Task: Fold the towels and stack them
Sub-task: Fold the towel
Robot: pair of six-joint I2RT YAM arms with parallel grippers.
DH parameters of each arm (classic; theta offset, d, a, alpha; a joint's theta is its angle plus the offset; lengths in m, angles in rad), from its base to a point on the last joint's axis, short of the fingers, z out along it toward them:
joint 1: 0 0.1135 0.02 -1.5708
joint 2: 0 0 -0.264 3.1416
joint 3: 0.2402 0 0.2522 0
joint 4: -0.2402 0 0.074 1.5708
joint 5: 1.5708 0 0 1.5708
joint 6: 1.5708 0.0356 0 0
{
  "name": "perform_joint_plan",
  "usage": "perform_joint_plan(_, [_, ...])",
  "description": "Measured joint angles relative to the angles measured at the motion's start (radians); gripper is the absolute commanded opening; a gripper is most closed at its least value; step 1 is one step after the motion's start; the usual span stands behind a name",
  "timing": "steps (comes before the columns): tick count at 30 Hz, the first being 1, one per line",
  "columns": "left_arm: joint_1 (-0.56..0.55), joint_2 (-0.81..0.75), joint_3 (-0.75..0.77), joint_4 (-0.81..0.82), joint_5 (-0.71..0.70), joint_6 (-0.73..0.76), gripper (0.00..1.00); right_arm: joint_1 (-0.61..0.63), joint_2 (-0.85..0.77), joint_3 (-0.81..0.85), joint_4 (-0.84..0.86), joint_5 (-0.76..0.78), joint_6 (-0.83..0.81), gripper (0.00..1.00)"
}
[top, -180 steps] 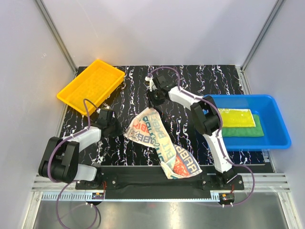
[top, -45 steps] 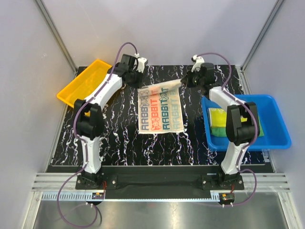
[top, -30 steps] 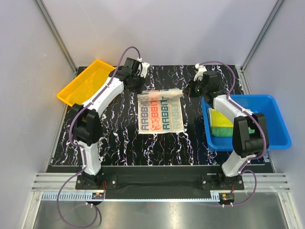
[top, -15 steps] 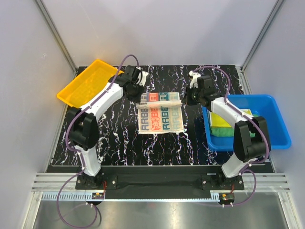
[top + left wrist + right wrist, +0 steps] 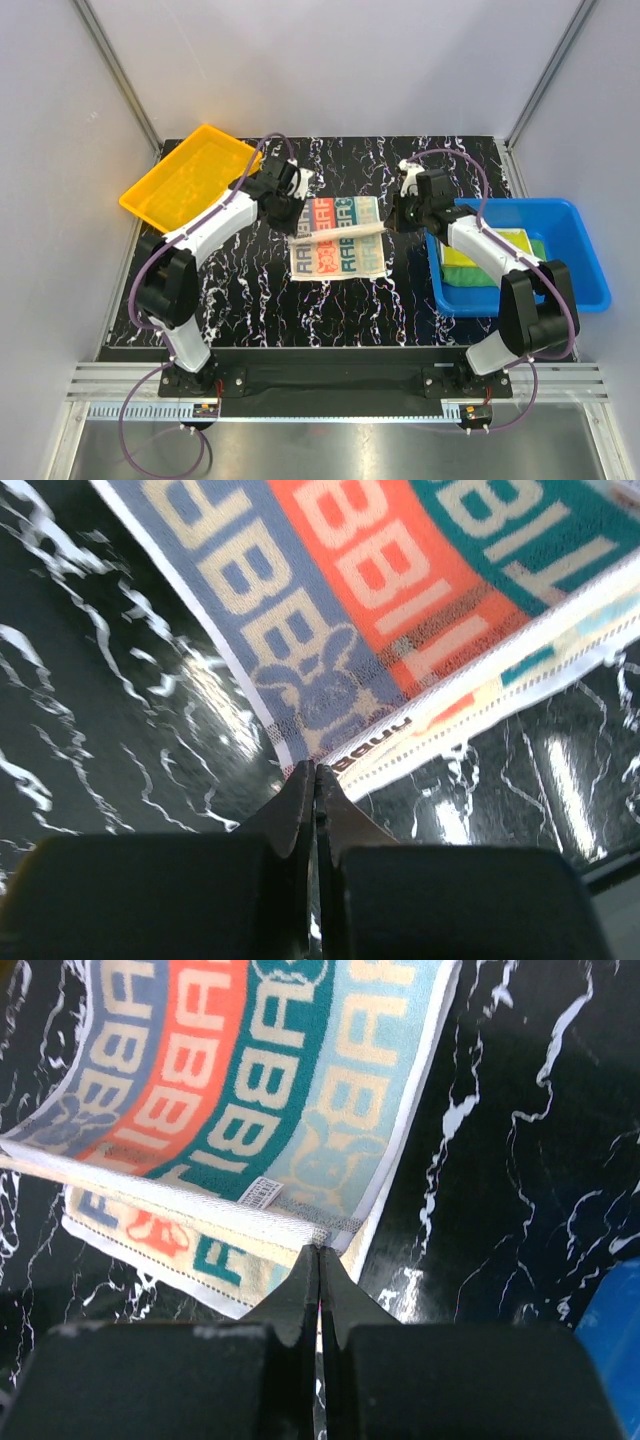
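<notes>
Your printed towel [image 5: 338, 240] is on the desk [image 5: 250, 290], just left of the blue bin [image 5: 590, 290]. Its near part lies flat, lettering up. Its far edge is lifted off the desk and curled over toward the near part, so the orange and teal bands show on top.

Your left pincer [image 5: 295, 220] is clamped on the lifted corner farther from the bin. The left wrist view shows the fingers pressed together on the hem [image 5: 314, 775]. Your right pincer [image 5: 388, 226] is clamped on the lifted corner nearer the bin, tips closed on the white hem beside a small label [image 5: 317, 1255].

The towel edge hangs stretched between the two pincers.

The yellow towel [image 5: 456, 252] lies inside the bin on top of the green towel [image 5: 478, 276], both partly hidden by your right arm. The yellow tray [image 5: 190, 180] is well apart from the bin, across the desk at its far left corner.
</notes>
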Motion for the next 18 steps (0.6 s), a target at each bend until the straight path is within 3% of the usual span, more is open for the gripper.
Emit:
perform_joint_plan(2, [-0.018,-0.004,-0.033,0.000,0.005,-0.003,0.00,0.002,-0.004,-0.015,-0.016,-0.003,0.002,0.01])
perform_joint_plan(4, [-0.033,-0.004,-0.058,-0.003,0.011,-0.006,0.01,0.002,-0.004,-0.020,-0.039,-0.016,0.002,0.07])
perform_joint_plan(5, [-0.040,-0.004,-0.069,-0.007,0.016,-0.007,0.04,0.002,-0.004,-0.021,-0.057,-0.021,0.001,0.16])
perform_joint_plan(7, [-0.055,-0.002,-0.082,-0.018,0.021,-0.009,0.13,0.002,-0.004,-0.021,-0.090,-0.025,-0.002,0.24])
perform_joint_plan(8, [-0.062,-0.002,-0.089,-0.024,0.022,-0.011,0.20,0.002,-0.004,-0.019,-0.114,-0.026,-0.006,0.34])
perform_joint_plan(14, [-0.080,-0.001,-0.111,-0.056,0.016,-0.039,0.44,0.002,-0.002,0.043,-0.261,-0.032,-0.010,0.37])
perform_joint_plan(18, [-0.080,-0.001,-0.111,-0.049,0.005,-0.072,0.43,0.008,0.008,0.087,-0.271,-0.043,0.017,0.34])
